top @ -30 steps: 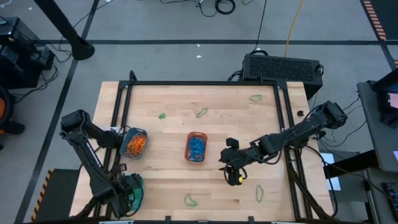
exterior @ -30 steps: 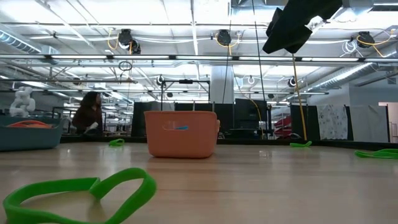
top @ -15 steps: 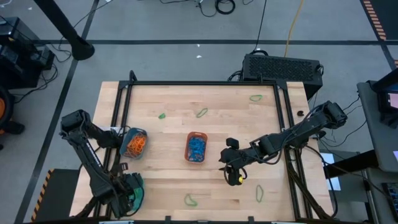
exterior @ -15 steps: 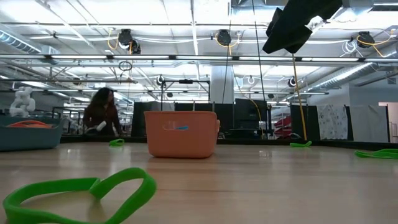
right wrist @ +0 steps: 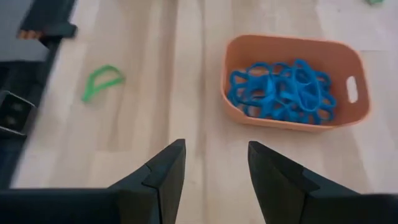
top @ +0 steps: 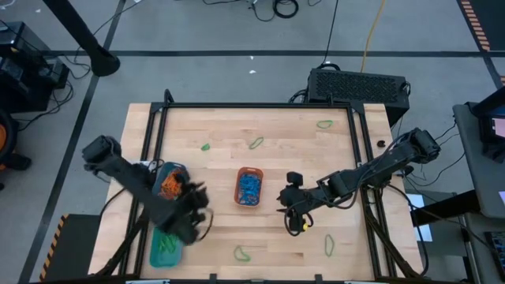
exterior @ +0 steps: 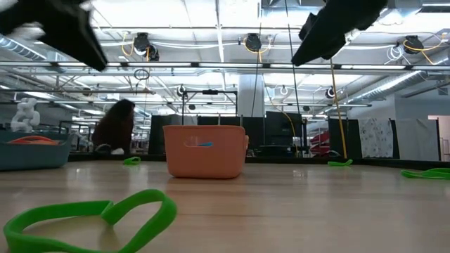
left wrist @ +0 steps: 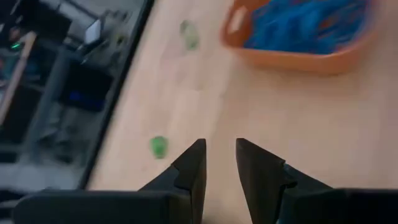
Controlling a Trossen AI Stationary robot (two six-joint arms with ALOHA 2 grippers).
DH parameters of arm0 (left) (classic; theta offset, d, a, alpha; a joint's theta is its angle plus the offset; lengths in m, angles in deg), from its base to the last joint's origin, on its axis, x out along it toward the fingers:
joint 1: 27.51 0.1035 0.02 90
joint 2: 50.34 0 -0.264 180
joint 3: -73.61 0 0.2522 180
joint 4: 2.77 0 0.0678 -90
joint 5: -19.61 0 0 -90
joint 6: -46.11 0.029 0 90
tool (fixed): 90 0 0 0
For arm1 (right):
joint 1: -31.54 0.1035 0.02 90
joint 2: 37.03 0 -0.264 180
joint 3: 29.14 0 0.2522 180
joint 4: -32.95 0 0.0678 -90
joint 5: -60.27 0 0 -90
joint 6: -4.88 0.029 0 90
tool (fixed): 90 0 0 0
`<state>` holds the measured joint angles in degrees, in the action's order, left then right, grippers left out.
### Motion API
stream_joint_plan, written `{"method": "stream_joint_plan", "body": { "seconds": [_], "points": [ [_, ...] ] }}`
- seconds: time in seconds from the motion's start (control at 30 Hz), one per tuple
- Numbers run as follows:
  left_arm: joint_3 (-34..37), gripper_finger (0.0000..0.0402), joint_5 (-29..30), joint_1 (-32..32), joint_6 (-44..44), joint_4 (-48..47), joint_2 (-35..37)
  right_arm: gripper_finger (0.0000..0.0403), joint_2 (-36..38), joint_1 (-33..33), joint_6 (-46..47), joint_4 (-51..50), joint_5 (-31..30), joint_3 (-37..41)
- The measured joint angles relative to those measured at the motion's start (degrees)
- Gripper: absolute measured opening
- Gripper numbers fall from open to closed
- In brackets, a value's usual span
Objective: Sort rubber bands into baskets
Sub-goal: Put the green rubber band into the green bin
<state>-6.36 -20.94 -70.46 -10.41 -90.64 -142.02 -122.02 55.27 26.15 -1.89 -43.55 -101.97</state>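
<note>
Left end effector (top: 193, 214): fingers slightly parted, holding nothing, above the worktop (top: 276, 154) beside the teal basket (top: 164, 248). Right end effector (top: 293, 222): spread, empty, near the orange basket (top: 249, 187) of blue rubber bands (right wrist: 281, 91). Green bands (top: 242, 253) scattered loose.

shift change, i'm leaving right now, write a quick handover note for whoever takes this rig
Left gripper: open, empty, over the table between the teal basket and the orange basket.
Right gripper: open, empty, just right of the orange basket.
Done: blue bands lie in the orange basket; orange bands lie in the blue-grey basket.
Left: five green bands loose on the table, three toward the far edge and two near the front edge. The front ones are nearest the arms.
</note>
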Motion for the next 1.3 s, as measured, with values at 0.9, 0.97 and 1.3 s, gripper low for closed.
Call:
{"method": "stream_joint_plan", "body": {
  "seconds": [0.9, 0.97, 1.3],
  "points": [
    [18.1, 0.0103, -28.0, 64.7, 56.3, 38.0, 13.5, 0.0167, 0.0, -3.5, -16.6, 4.7, -0.8, 5.0],
    [18.1, 0.0115, -30.9, 66.0, 58.0, 38.7, 12.9, 0.0167, 0.0, -4.2, -17.4, 4.7, -0.8, 5.0],
    [18.1, 0.0210, -36.4, 70.0, 60.0, 38.7, 10.6, 0.0167, 0.0, -8.5, -17.6, 4.5, 0.5, 5.0]
  ]
}}
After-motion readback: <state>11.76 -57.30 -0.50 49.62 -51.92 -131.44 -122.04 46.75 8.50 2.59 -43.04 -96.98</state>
